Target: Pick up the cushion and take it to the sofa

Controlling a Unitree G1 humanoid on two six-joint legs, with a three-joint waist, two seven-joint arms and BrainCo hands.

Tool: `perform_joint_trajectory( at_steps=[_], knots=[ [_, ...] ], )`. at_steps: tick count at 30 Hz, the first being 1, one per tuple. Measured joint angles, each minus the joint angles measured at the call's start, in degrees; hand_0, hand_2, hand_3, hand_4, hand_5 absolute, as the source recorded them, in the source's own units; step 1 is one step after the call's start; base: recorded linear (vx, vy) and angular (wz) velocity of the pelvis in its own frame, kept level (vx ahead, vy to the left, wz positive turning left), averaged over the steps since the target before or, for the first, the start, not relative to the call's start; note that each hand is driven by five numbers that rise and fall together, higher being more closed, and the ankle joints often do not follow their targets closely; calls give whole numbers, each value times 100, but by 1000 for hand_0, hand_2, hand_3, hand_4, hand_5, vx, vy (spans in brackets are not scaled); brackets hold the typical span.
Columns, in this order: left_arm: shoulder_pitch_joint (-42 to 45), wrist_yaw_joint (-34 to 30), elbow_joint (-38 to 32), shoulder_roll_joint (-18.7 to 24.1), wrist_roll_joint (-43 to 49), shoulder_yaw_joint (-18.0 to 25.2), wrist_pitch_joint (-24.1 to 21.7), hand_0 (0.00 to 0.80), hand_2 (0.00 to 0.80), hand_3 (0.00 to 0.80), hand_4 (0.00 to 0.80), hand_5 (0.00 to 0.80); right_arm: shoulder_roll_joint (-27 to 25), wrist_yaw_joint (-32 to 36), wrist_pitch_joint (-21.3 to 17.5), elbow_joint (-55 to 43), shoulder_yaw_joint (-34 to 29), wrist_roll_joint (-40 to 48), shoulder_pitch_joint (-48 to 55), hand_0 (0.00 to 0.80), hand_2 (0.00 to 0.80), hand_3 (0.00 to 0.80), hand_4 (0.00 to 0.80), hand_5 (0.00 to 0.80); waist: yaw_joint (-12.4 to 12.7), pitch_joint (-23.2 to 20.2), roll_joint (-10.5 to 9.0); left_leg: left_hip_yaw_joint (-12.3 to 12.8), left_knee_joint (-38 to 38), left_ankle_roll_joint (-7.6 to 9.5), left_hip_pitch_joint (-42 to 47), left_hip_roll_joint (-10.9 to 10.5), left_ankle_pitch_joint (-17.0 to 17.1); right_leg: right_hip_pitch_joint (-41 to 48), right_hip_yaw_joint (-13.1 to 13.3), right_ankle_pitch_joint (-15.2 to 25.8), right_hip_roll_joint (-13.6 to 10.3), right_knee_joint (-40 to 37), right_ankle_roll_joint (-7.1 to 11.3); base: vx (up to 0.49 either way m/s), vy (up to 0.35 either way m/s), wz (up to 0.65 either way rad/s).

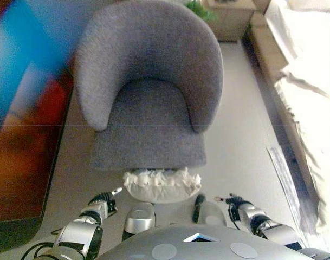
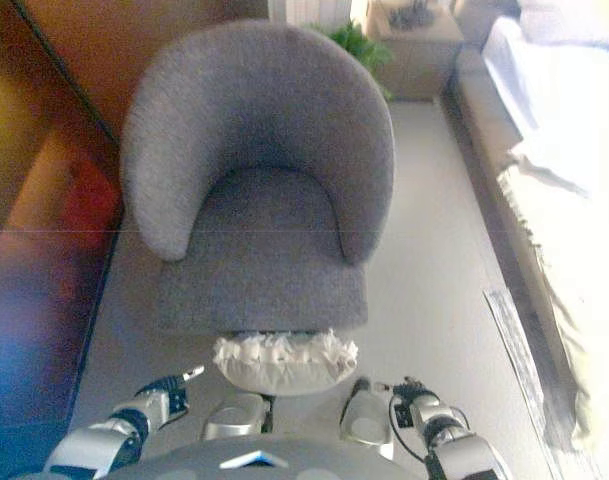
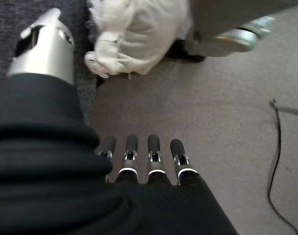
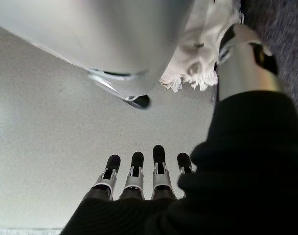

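Note:
A white fringed cushion lies on the floor against the front of the grey armchair; it also shows in the left wrist view and the right wrist view. My left hand is low on the cushion's left, open and empty, fingers straight. My right hand is low on the cushion's right, open and empty, fingers straight. Neither hand touches the cushion.
A large colourful panel runs along the left. A bed with white bedding stands at the right, with pale floor between it and the armchair. A small wooden cabinet and a green plant stand behind the armchair.

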Motion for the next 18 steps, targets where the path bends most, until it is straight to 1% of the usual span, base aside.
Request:
perform_joint_trajectory(
  at_steps=[1,2,3,4,5,7,8,10,11,13,14,15,16,18],
  knots=[
    [111,0,-16,11,-51,26,-52,0,0,0,0,0,-7,-13,-60,1,-6,-2,82,0,0,0,0,0,6,34,-36,-93,2,-130,3,-43,-34,219,28,278,13,-260,-148,-8,-172,38],
    [211,-6,-47,-40,-82,25,-63,0,0,0,0,0,-66,-24,-80,6,-15,-3,157,0,0,0,0,0,-14,88,62,-154,17,-168,9,28,-58,340,9,503,88,-361,-286,-48,-182,48],
    [320,-9,-78,-122,-80,25,-71,0,0,0,0,0,-146,-41,-94,18,-17,-3,242,0,0,0,0,0,-11,147,150,-90,51,-227,24,193,-94,397,-93,470,211,-376,-423,-90,-146,41],
    [447,-13,-122,-175,-75,26,-68,0,0,0,0,0,-202,-75,-103,37,-17,-2,281,0,0,0,0,0,12,143,280,-24,138,-271,-91,368,-127,375,-194,432,332,-382,-505,-132,-114,30],
    [550,-11,-120,-215,-72,25,-58,0,0,0,0,0,-249,-107,-122,36,-17,-2,288,0,0,0,0,0,12,159,352,33,250,-318,-206,507,-160,324,-278,405,429,-371,-564,-162,-59,25],
    [682,-3,-122,-307,-64,-17,-69,0,0,0,0,0,-350,-290,-179,34,-5,-2,236,0,0,0,0,0,34,191,406,26,495,-326,-498,611,-163,23,-398,332,520,-147,-760,-206,24,16],
    [661,3,-138,-379,-64,-38,-127,0,0,0,0,0,-430,-437,-222,32,-6,-1,162,0,0,0,0,0,27,284,447,25,546,-336,-613,638,-149,-130,-412,285,524,20,-817,-183,69,6],
    [567,81,-218,-468,-65,-137,-289,0,0,0,0,0,-571,-717,-275,17,-22,1,20,0,0,0,0,0,10,414,471,52,558,-447,-835,654,-84,-413,-424,236,485,255,-830,-179,70,11],
    [461,96,-246,-475,-67,-161,-332,0,0,0,0,0,-626,-813,-301,16,-29,4,-77,0,0,0,0,0,4,519,497,88,565,-452,-938,667,-86,-481,-447,222,451,348,-821,-145,64,26],
    [147,196,-392,-417,-68,-300,-421,0,0,0,0,0,-723,-967,-431,5,-57,11,-227,0,0,0,0,0,-23,670,537,376,492,-457,-1097,720,-98,-661,-540,112,307,585,-795,-30,9,55],
    [-84,216,-513,-327,-68,-337,-384,0,0,0,0,0,-871,-791,-436,80,-260,10,-332,0,0,0,0,0,-47,720,526,423,456,-469,-1139,702,-104,-774,-549,53,233,680,-785,-15,15,60],
    [-259,277,-578,-187,-63,-431,-393,0,0,0,0,0,-1006,-707,-450,120,-270,9,-439,0,0,0,0,0,-45,812,514,479,494,-467,-1196,636,-93,-869,-548,16,169,780,-783,-53,100,32],
    [-426,377,-633,-70,-60,-432,-395,0,0,0,0,0,-1181,-677,-518,111,-259,9,-600,0,0,0,0,0,-39,930,509,486,595,-437,-1252,633,-67,-939,-536,-19,139,894,-783,-69,129,3],
    [-637,518,-672,83,-53,-517,-407,0,0,0,0,0,-1239,-805,-748,-73,-158,-1,-752,0,0,0,0,0,-30,1080,476,476,733,-436,-1388,618,-16,-1125,-444,-85,92,1103,-745,-87,117,-14]
  ],
)
